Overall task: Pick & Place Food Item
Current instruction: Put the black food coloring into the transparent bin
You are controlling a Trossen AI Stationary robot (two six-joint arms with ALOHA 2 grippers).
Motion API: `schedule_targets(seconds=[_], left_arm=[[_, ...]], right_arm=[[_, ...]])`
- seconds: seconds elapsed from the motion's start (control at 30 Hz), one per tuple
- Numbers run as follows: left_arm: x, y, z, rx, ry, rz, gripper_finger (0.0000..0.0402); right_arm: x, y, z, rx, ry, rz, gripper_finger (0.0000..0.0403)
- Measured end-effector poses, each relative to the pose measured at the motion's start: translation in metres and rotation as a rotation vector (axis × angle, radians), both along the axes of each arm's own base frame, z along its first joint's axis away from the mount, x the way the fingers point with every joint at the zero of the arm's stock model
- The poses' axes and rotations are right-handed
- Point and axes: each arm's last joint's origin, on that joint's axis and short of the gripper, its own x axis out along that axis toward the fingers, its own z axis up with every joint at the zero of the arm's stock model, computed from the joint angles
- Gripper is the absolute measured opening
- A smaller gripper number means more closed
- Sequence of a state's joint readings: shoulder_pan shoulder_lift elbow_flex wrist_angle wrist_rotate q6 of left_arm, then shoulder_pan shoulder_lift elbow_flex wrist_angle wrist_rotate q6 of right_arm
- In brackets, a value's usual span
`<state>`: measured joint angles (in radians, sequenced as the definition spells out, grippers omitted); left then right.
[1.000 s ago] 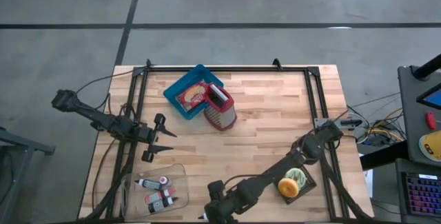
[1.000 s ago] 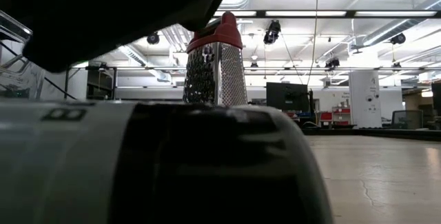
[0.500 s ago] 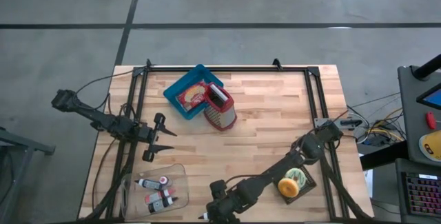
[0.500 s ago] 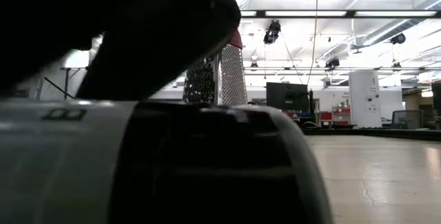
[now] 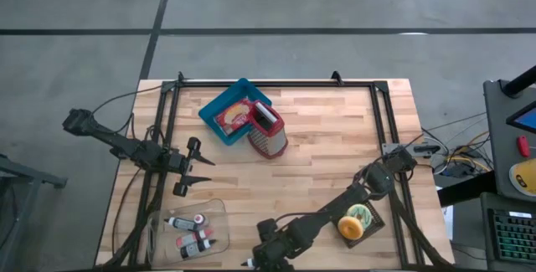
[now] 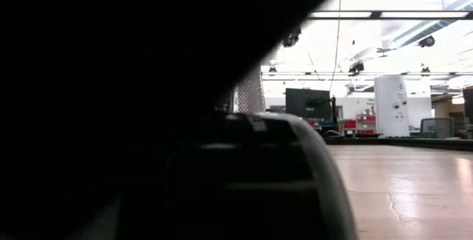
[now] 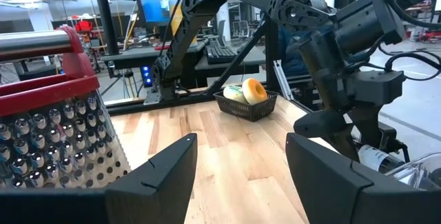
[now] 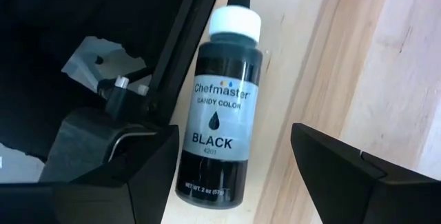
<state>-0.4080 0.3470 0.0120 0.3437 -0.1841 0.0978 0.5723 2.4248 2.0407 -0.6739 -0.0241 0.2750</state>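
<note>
A black candy-colour bottle with a white cap lies on its side on the wood at the table's near edge. It fills the foreground of the low view. My right gripper slants down over it, open. One finger stands on each side of the bottle, and neither visibly touches it. My left gripper waits open and level at the table's left. A donut-like food item sits in a black basket at the near right.
A red-handled grater stands at the far middle beside a blue bin that holds a packet. A clear tray of small bottles lies at the near left. A black frame runs along the table's edges. Bare wood lies in the middle.
My right gripper has sunk a little toward the black bottle. In the low view its dark bulk now covers most of the grater. The bottle has not moved.
</note>
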Motion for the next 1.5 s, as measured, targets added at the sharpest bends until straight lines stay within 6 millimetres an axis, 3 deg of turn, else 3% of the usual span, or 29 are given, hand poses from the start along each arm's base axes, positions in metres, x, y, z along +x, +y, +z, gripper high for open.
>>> schedule_targets(seconds=[0.33, 1.5], left_arm=[[0.0, 0.0, 0.0, 0.0, 0.0, 0.0, 0.0226], [0.0, 0.0, 0.0, -0.004, 0.001, 0.002, 0.0226]], right_arm=[[-0.001, -0.01, -0.014, -0.077, 0.008, -0.058, 0.027], [0.0, -0.011, -0.013, -0.229, -0.087, 0.157, 0.0258]])
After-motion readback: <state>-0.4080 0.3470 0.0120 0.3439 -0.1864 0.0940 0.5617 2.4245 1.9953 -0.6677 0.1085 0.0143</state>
